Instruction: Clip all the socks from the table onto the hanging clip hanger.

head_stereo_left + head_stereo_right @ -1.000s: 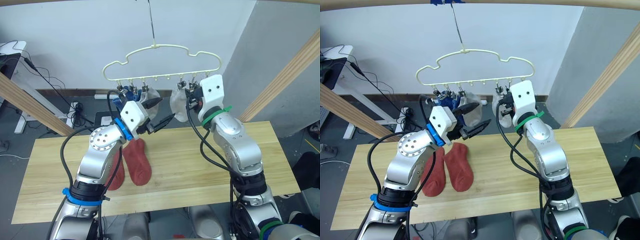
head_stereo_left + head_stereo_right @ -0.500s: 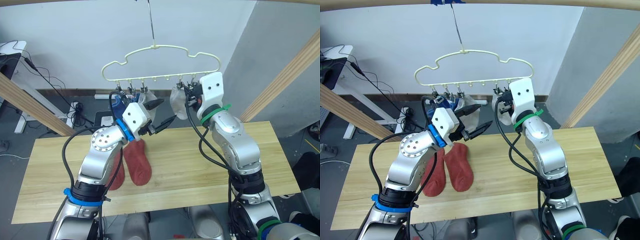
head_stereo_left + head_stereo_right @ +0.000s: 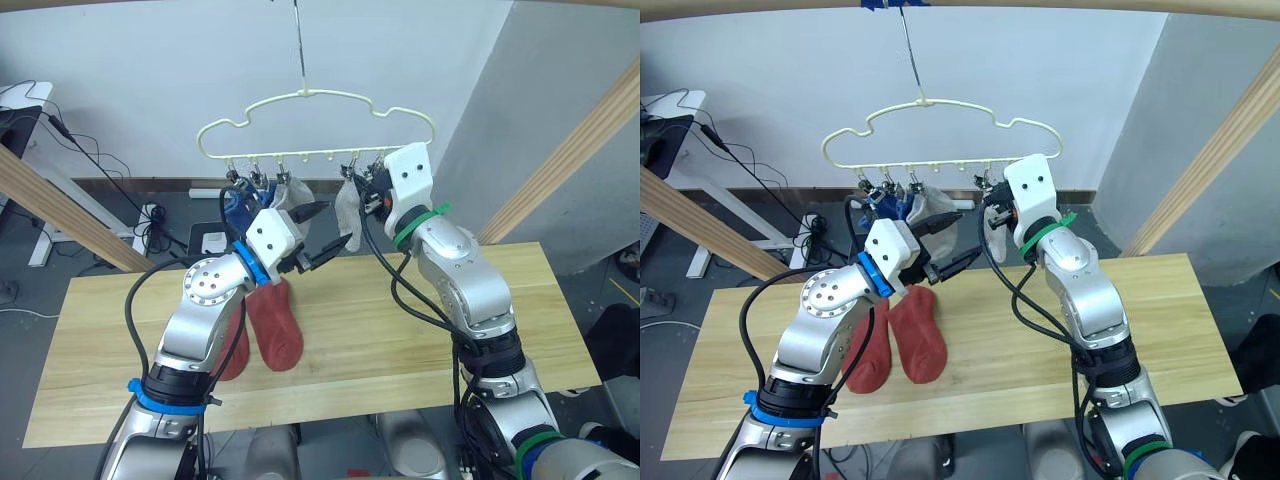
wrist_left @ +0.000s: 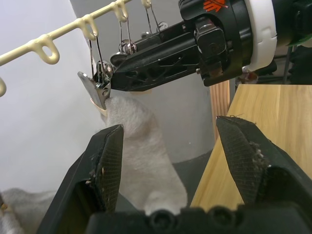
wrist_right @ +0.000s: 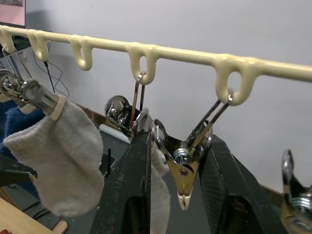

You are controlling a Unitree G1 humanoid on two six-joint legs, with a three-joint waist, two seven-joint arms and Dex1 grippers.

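1. A grey sock (image 3: 345,205) hangs from a clip (image 5: 184,181) on the hanger (image 3: 318,97); the right pincer (image 5: 168,161) is spread around the empty clip beside it.
2. The left pincer (image 3: 328,226) is held spread and empty just below the sock.
3. Two red socks (image 3: 275,322) lie on the bench (image 3: 400,330) beneath the left pincer; fetching one is judged the next step.
4. Free hanger loops sit just beside the right pincer; open bench lies below.
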